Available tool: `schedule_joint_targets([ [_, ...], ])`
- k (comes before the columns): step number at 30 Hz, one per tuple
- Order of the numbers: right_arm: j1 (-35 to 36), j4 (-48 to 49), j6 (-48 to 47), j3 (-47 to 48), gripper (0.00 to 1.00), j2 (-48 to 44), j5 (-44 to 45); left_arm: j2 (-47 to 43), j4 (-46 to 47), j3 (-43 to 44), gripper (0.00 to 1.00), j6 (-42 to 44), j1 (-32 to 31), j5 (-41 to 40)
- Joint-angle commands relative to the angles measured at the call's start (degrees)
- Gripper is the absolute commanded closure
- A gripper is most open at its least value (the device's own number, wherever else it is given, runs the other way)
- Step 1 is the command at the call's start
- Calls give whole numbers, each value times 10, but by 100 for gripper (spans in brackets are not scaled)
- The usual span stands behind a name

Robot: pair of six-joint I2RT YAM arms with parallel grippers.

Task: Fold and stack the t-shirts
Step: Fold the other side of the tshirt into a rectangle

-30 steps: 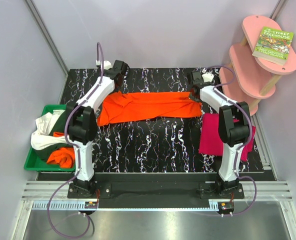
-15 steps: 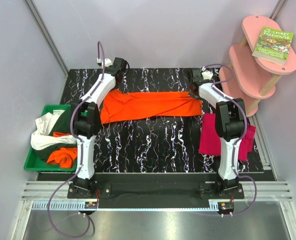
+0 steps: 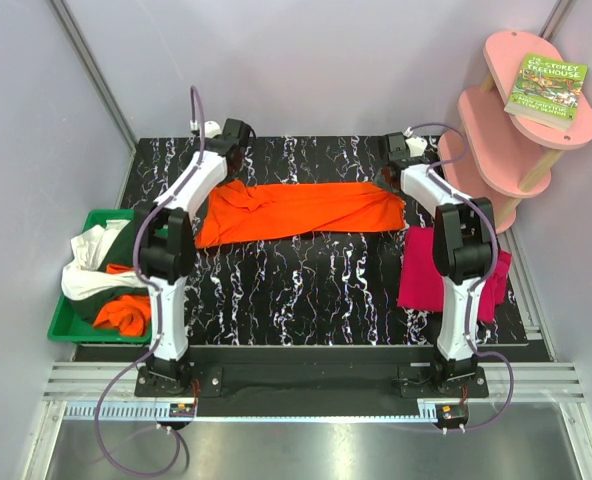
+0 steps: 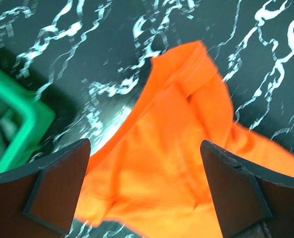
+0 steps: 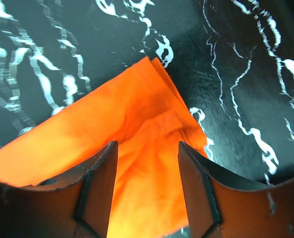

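Note:
A bright orange t-shirt (image 3: pixel 296 210) lies folded into a long band across the back of the black marbled table (image 3: pixel 306 290). My left gripper (image 3: pixel 232 158) hovers open over its left end. In the left wrist view the fingers (image 4: pixel 57 183) stand wide apart above the orange cloth (image 4: pixel 177 139), touching nothing. My right gripper (image 3: pixel 390 180) is open over the right end. In the right wrist view its gripper (image 5: pixel 147 188) has loose orange cloth (image 5: pixel 137 124) lying below the gap. A magenta-pink t-shirt (image 3: pixel 416 270) lies folded at the right edge, partly under the right arm.
A green bin (image 3: pixel 61 325) at the left edge holds white (image 3: pixel 86 280), dark green (image 3: pixel 126 245) and orange (image 3: pixel 121 312) shirts; its corner (image 4: pixel 23 124) shows in the left wrist view. A pink shelf (image 3: pixel 516 130) with a book (image 3: pixel 546 90) stands back right.
Both grippers have gone from shut to open and let go of the orange t-shirt's ends, which now rest on the table. The right wrist has shifted slightly toward the back.

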Motion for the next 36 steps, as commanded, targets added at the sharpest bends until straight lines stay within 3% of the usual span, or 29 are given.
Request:
schedule_joint_targets([
  [1, 3, 26, -3, -38, 43, -107, -18, -113, 35, -63, 1, -11, -20, 8],
  [5, 8, 37, 14, -105, 58, -130, -57, -132, 43, -131, 3, -27, -54, 15],
  [8, 10, 42, 22, -139, 63, -122, -79, -133, 47, -175, 5, -48, -64, 33],
  [13, 15, 58, 13, -161, 64, -102, -80, -125, 50, -225, 6, -66, -68, 47],
  [23, 16, 60, 9, -139, 65, -48, -79, -75, 52, -241, 7, -70, -64, 75],
  [36, 19, 31, 54, -223, 65, -107, -82, -83, 20, -325, 11, -121, -51, 122],
])
